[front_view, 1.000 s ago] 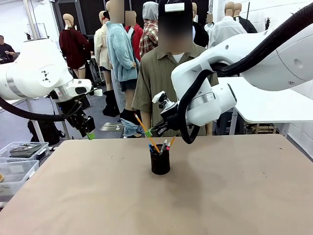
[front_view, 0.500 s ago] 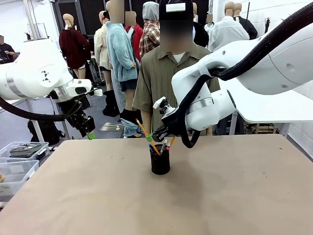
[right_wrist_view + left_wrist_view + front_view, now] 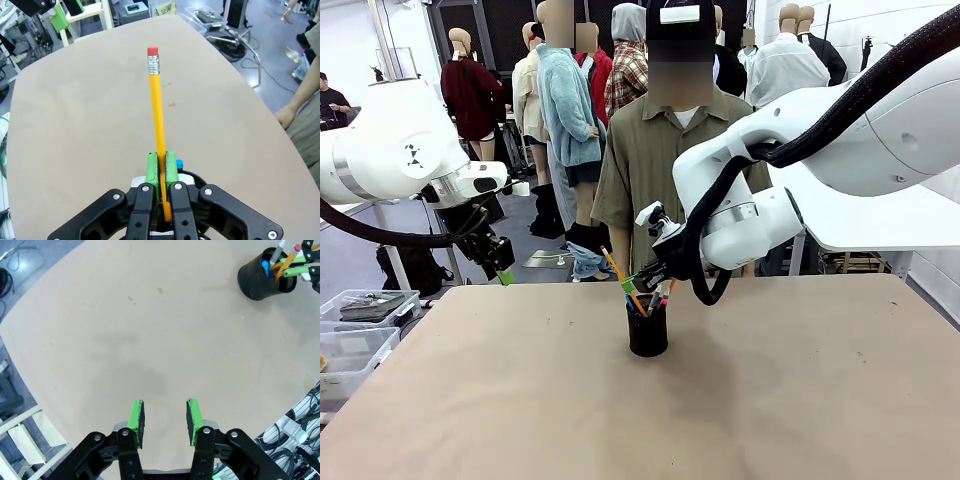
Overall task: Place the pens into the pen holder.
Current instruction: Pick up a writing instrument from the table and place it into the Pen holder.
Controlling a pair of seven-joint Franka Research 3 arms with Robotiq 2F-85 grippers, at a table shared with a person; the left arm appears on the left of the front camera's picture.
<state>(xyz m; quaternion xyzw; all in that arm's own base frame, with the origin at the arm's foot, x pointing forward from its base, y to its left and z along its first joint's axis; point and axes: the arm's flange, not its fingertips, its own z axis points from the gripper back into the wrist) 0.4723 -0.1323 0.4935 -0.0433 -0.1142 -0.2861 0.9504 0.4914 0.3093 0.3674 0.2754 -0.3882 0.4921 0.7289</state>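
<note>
Lowering the yellow pencil (image 3: 158,120) into the pen holder (image 3: 647,331): right gripper (image 3: 632,283) pinches it, tip apparently inside among other pens (image 3: 274,262). Next: release cleanly, retract upward. Left gripper (image 3: 164,416) hangs half-spread, empty.

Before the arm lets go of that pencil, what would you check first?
1. Right gripper shut on the pencil: ok.
2. Pencil's lower end inside the pen holder: looks so from the front, ok.
3. Pen holder upright on the table: ok.
4. Left gripper away from the holder, nothing between its pads: ok.
5. Person's hand at the table edge, off the holder: ok.
6. Room left inside the holder: cannot tell.
</note>
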